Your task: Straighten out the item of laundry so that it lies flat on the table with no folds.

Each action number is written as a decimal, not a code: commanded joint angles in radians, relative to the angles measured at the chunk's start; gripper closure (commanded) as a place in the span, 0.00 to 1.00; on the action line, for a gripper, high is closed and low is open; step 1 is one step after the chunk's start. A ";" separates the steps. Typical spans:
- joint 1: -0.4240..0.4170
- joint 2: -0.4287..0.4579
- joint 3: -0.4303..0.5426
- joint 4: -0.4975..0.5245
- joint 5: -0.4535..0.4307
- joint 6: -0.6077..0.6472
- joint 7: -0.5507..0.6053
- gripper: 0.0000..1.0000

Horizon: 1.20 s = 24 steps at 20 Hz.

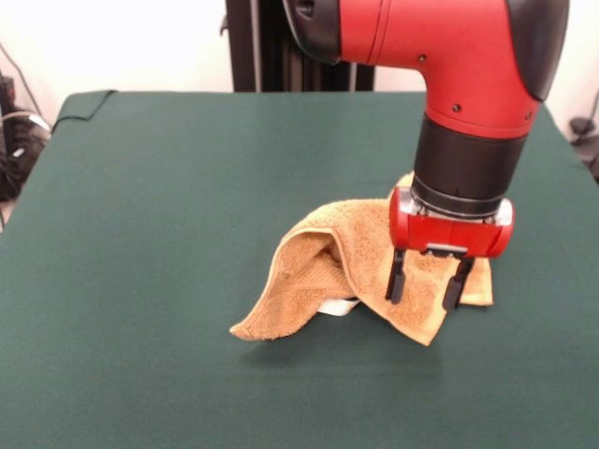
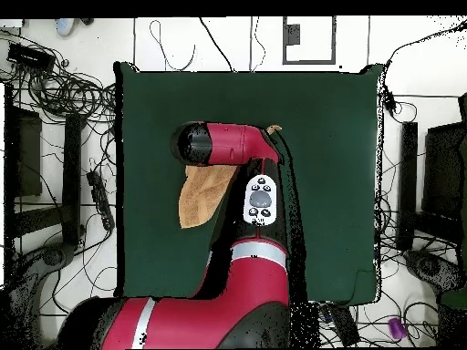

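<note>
This is a robotics lab or test cell rather than a home. A red and black industrial arm (image 1: 449, 56) stands over a desk (image 1: 168, 234) draped in plain dark green cloth, set against a bare white wall. From overhead, tangles of black cables (image 2: 64, 91) sprawl over the pale floor left and right of the desk, with dark equipment racks (image 2: 27, 155) flanking it on both sides and a black upright post (image 1: 253, 45) behind the desk.

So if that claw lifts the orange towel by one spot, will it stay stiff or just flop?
Probably flop: the towel already lies humped and folded over itself on the table. Its looped pile looks grippy, so it likely drags rather than slides. The open claw would likely lift only a pinch, the rest hanging.
</note>
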 commanded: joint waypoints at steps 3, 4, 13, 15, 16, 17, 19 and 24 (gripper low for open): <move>0.026 0.046 0.035 0.079 0.036 0.064 0.205 0.00; 0.025 0.053 0.037 0.076 0.038 0.068 0.205 0.00; 0.029 0.118 0.037 0.029 0.046 0.042 0.225 0.00; 0.027 0.129 0.040 0.021 0.049 0.036 0.227 0.00; 0.027 0.134 0.041 0.018 0.050 0.034 0.228 0.00; 0.029 0.140 0.039 0.013 0.051 0.030 0.229 0.00; 0.030 0.150 0.039 0.004 0.053 0.024 0.231 0.00; 0.034 0.191 0.031 -0.033 0.058 0.007 0.238 0.00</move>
